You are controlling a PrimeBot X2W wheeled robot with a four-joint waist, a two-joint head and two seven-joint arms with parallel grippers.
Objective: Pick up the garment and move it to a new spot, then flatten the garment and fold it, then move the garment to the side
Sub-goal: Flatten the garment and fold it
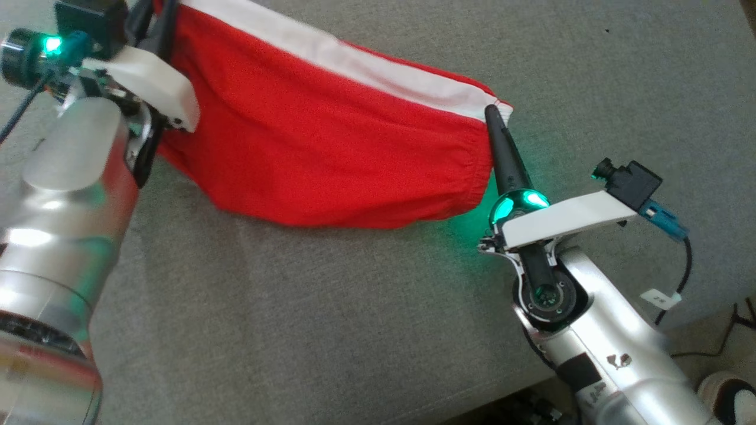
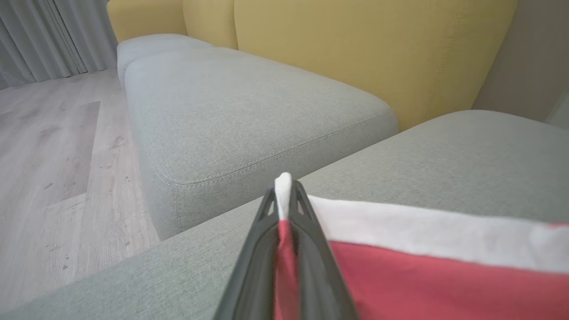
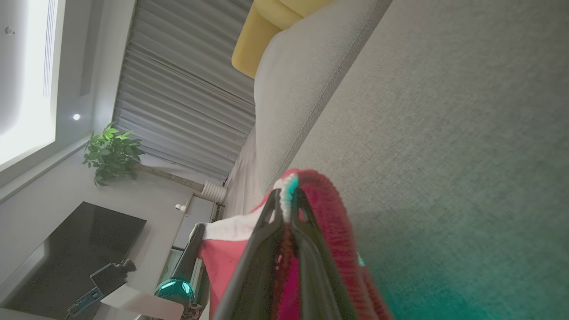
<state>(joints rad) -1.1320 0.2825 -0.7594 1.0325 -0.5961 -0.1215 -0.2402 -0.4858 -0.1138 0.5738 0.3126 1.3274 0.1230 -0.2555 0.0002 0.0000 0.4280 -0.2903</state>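
My left gripper [image 2: 284,192] and right gripper [image 3: 286,195] clamped the garment [image 1: 331,153] taut over the sofa seat [image 1: 354,307]; flattening and folding remained.

arms [image 1: 614,354]: silver | fingers [image 1: 505,156]: dark, tapered | lights [image 1: 520,203]: green | cable [image 1: 685,265]: black

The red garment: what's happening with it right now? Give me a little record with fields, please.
item: garment, red with a white band along one edge
left end effector: shut on the white-banded edge
right end effector: shut on the gathered corner at the opposite end
shape: stretched between the two, sagging in the middle
surface below: grey cushion
folding: not yet done
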